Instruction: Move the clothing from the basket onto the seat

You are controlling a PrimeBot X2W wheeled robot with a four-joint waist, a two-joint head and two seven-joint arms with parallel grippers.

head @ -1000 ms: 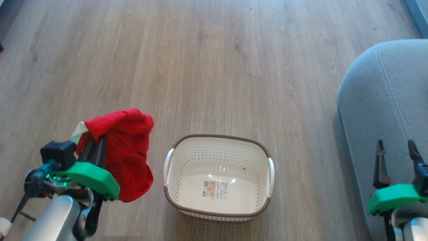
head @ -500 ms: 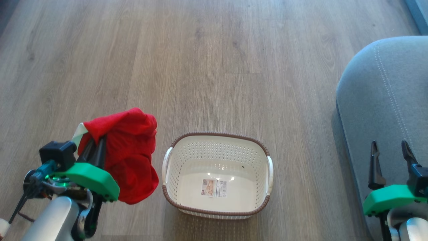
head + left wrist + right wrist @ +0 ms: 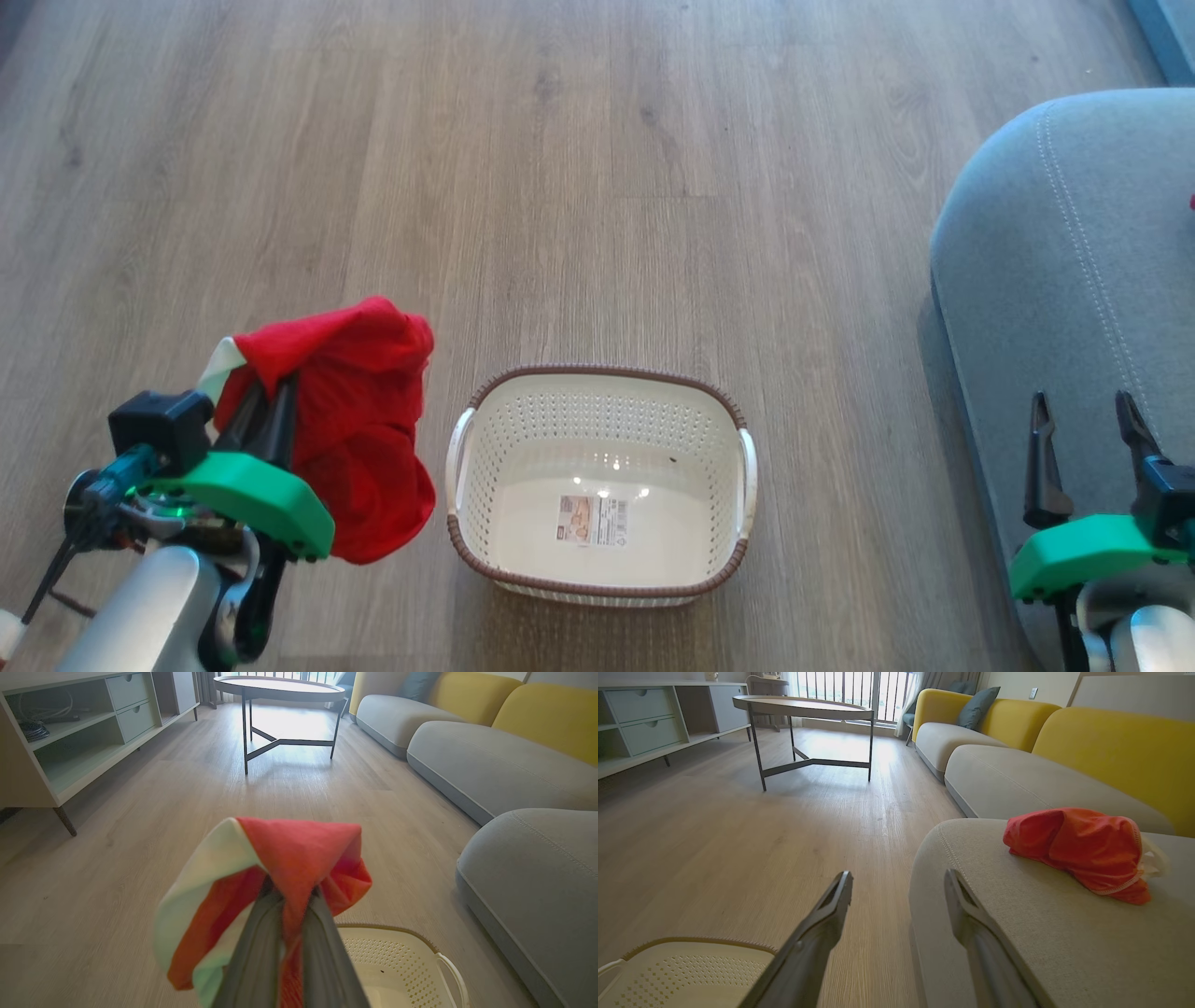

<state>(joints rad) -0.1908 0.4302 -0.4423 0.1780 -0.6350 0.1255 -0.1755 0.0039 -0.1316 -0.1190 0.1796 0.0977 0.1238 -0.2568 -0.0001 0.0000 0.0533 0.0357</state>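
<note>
Clothing [image 3: 359,439] tight in left tool [image 3: 269,399], beside the basket [image 3: 597,371] (right tool [image 3: 1081,406] wide)

garment [image 3: 359,420]: soft matt red cloth, white panel. basket [image 3: 597,415]: glossy cream perforated plastic, brown woven-look rim. seat [image 3: 1055,280]: grey matt fabric, pale stitching. floor [image 3: 560,168]: wood-grain planks, low sheen.

Bright daylight from the window [image 3: 840,693], with white glare on the floor [image 3: 289,723]. Small shiny spots inside the basket [image 3: 597,411]. Blurry up close in both wrist views, bent at the edges.
</note>
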